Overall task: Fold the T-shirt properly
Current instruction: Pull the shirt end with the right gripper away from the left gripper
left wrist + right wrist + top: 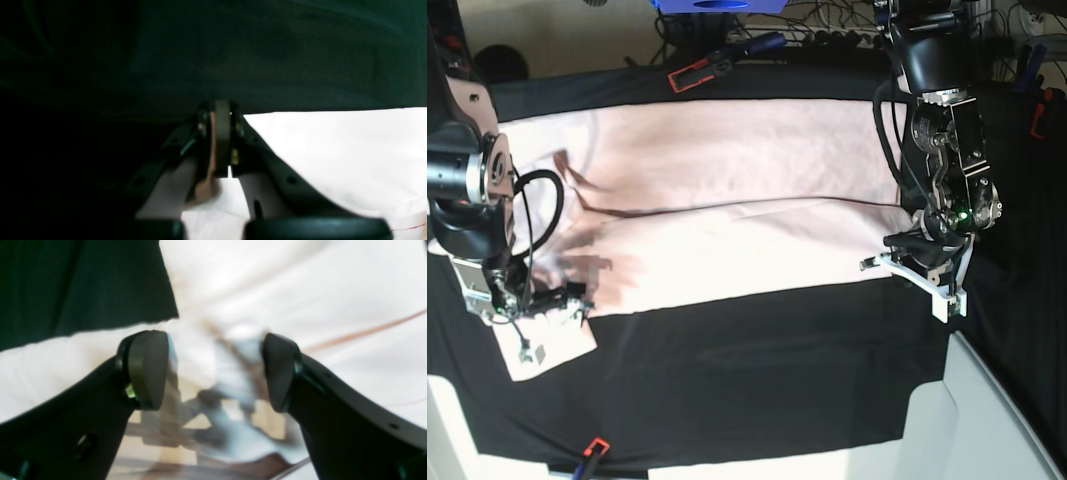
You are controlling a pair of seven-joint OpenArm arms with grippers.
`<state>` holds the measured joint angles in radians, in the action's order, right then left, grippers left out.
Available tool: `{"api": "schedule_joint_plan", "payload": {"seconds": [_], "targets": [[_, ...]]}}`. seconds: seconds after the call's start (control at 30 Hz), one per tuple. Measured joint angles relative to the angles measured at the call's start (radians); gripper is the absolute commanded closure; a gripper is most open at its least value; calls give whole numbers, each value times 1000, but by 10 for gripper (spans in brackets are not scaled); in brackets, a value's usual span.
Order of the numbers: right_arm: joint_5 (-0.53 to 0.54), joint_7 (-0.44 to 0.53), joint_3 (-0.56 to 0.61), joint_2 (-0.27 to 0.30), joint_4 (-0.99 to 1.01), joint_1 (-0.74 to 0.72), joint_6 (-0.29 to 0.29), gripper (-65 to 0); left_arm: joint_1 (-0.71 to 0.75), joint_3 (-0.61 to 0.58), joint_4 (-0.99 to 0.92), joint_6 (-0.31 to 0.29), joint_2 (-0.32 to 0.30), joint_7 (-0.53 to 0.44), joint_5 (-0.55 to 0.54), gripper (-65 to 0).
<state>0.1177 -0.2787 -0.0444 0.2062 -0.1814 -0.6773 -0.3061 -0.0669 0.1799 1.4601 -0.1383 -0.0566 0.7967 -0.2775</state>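
Note:
The pale pink T-shirt (727,200) lies spread across the black table cloth (757,370), with its near long side folded over onto the middle. My left gripper (902,262) is at the shirt's right end. In the left wrist view this gripper (220,113) is shut, with a thin pink strip of T-shirt (333,160) pinched between its pads. My right gripper (572,300) is at the shirt's left end, by a sleeve. In the right wrist view it (215,370) stands open just above the T-shirt (267,280), with blurred loose fabric between the pads.
A red-handled clamp (692,75) grips the cloth at the far edge and another clamp (592,450) at the near edge. Cables and a blue object (717,5) lie behind the table. The white table edge (987,420) shows at the near right.

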Motion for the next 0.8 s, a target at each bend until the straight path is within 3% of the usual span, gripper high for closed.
{"api": "schedule_joint_plan", "payload": {"seconds": [0.3,0.37,0.47,0.53,0.8], "targets": [[7,16,-2,5,34,-14,-7,-399,0,1,0,0,0,0,0,0],[8,18,-2,6,34,-11,-6,-300,0,1,0,0,0,0,0,0],[15,27,-2,9,32,0,0,-84,1,1,0,0,0,0,-1,0],[18,26,-2,11,32,2,-11,0,6,1,0,-1,1,-1,-3,0],[18,18,-2,26,31,1,-24,0,14,0,0,-1,1,0,-4,0]]}}
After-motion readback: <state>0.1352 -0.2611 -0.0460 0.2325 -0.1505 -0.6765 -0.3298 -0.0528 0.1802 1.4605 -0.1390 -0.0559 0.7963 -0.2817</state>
